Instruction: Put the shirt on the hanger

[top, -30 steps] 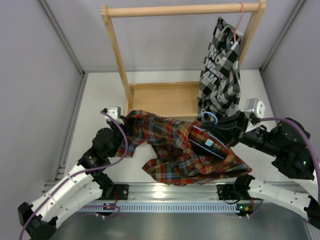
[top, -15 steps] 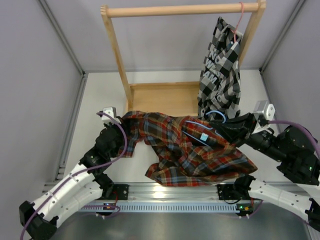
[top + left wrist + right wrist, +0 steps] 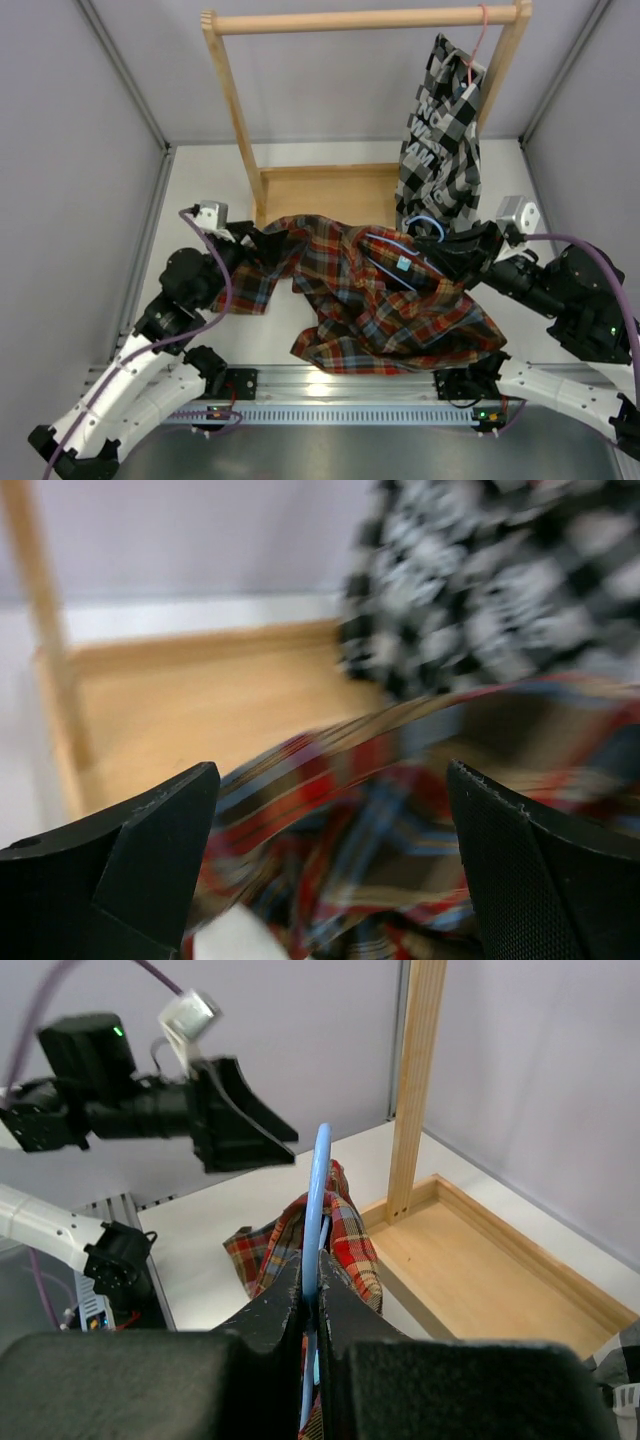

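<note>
Left gripper [image 3: 332, 800] gapes wide, shirt [image 3: 380, 310] seemingly just beyond, blurred; right gripper [image 3: 312, 1285] pinches the hanger [image 3: 321, 1180].

The top external view looks steeply down from above and behind the arm bases, which fill the bottom of the frame. The wooden rack [image 3: 362, 19] stands at the top and the surface [image 3: 200, 185] lies between. The left wrist view sits low and very close, and is blurred. It looks out between the left fingers [image 3: 150, 830] in the lower corners, toward the rack's board at the left and the black-and-white shirt [image 3: 480, 590] at the upper right. The right wrist view looks along the right fingers [image 3: 270, 1315] at bottom centre, with the hanger [image 3: 320, 1190] upright mid-frame, across to the left arm [image 3: 90, 1110] at the upper left. All three share the plaid shirt [image 3: 380, 310] and the rack's board.
</note>
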You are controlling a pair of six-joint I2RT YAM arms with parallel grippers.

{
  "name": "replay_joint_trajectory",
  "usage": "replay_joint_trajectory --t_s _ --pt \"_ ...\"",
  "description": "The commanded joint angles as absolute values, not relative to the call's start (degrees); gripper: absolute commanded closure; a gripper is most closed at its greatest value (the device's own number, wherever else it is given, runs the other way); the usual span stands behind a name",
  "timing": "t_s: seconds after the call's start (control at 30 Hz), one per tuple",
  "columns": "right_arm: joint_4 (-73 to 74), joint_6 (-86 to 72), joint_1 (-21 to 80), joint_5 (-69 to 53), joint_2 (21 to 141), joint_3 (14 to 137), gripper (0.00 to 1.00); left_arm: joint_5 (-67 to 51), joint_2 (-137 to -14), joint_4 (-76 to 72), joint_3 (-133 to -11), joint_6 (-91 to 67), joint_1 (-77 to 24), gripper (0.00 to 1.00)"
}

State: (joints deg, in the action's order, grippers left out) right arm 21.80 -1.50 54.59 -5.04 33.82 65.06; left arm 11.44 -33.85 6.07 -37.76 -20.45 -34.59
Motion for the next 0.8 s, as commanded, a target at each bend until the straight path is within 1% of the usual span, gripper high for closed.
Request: replay_joint_trajectory --t_s 0.0,0.03,0.1,0.13,0.17,0.23,0.27,0.33,0.47,0.53,0.77 --pt "17.76 -0.88 54.58 -5.18 35.16 67.5 1.0 -9.99 -32.08 3.08 -47.27 -13.28 -34.63 0.02" --pt "17.06 -1.05 54.58 -5.27 35.16 66.89 1.0 -15.85 -32.86 3.16 -48.85 -11.18 -34.54 0.02" --pt "16.0 -1.32 54.58 -6.06 34.54 66.1 1.0 -20.89 -34.88 5.7 -53.68 -9.41 -34.54 0.02" --pt "14.95 -1.49 54.58 -7.28 34.28 65.31 1.0 -23.96 -38.11 7.02 -55.35 -7.06 -34.54 0.02" --pt "14.42 -1.49 54.49 -8.16 33.76 65.04 1.0 -30.43 -40.06 8.25 -57.02 -5.99 -34.54 0.02" --pt "14.06 -1.32 54.49 -9.57 33.4 64.86 1.0 -38.19 -46.36 12.29 -61.6 -1.79 -34.63 0.02" --pt "14.24 -1.41 54.58 -10.71 33.31 64.86 1.0 -43.89 -47.89 13.61 -62.92 -0.54 -34.72 0.02" --pt "14.15 -1.58 54.58 -11.33 32.79 64.78 1.0 -45.35 -49.91 16.16 -65.39 6.37 -35.24 0.02" --pt "16.43 -1.41 54.49 -13.7 32.7 65.04 1.0 -48.07 -52.63 16.44 -66.88 15.54 -36.12 0.02" --pt "17.49 -1.14 54.58 -16.33 32.87 64.95 1.0 -52.02 -54.13 16.44 -68.46 19.05 -36.91 0.02" --pt "17.67 -1.14 54.58 -18.11 33.48 64.25 1.0 -59.5 -61.34 16.52 -72.68 20.57 -40.6 0.02"
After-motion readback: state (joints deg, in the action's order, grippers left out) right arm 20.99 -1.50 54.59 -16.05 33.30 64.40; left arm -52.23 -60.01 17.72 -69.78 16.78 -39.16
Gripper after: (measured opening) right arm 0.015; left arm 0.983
